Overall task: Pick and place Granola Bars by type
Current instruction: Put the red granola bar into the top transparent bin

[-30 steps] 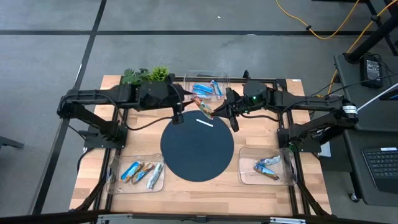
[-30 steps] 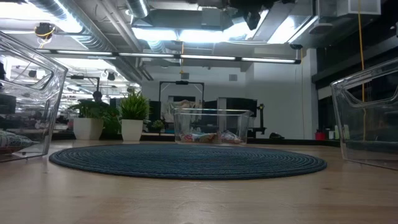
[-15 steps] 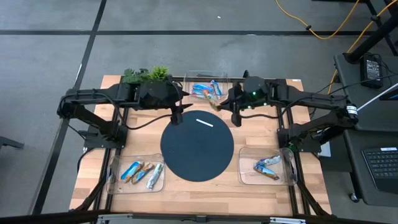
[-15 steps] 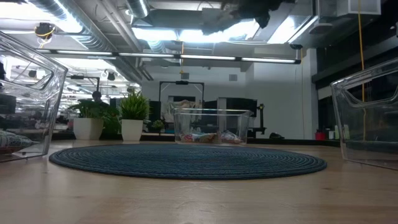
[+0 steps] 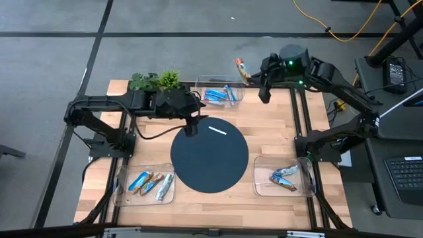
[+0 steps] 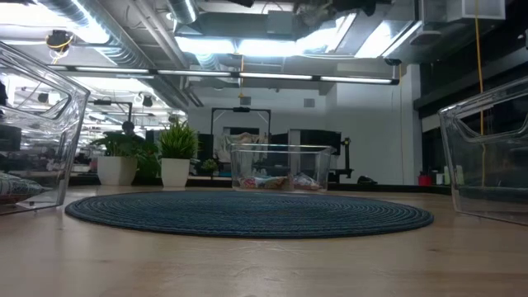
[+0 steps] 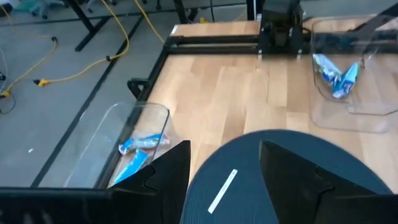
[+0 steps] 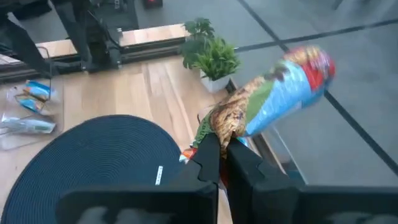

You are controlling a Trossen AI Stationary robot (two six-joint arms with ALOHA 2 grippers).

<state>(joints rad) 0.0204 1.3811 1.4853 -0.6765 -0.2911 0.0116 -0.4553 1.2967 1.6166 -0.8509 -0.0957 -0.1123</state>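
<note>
Right gripper (image 8: 219, 163) clamps granola bar (image 5: 242, 70), now raised past table's far edge; left gripper (image 7: 224, 163) open over mat (image 5: 209, 155)

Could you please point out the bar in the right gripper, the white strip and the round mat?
Held bar (image 8: 280, 93), right wrist view, middle of the wrapper.
White strip (image 5: 217, 130), high view, its middle.
Mat (image 5: 209, 165), high view, bare centre.
</note>
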